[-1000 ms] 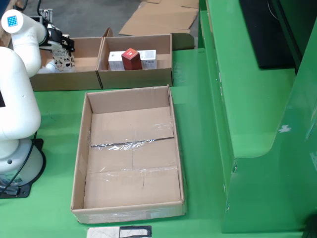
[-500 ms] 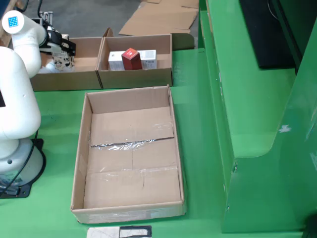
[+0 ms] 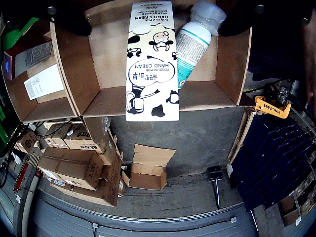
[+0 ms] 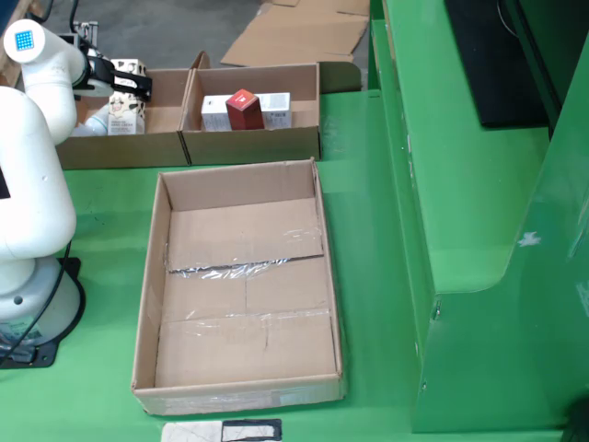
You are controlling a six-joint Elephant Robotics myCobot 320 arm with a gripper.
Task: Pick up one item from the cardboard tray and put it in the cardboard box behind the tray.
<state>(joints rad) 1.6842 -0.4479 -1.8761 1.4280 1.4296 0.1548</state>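
While the white arm (image 4: 32,157) is reaching over the left rear cardboard box (image 4: 138,138) in the fixed view, the gripper (image 4: 127,85) is sitting above a cow-printed hand cream carton (image 3: 151,61) – I cannot tell whether it is closed on it. In the gripper view this carton is lying in the box beside a white bottle (image 3: 196,37). The big cardboard tray (image 4: 241,285) on the green worktop (image 4: 368,230) is standing in front, and the right rear box (image 4: 253,133) is holding a red carton (image 4: 244,110).
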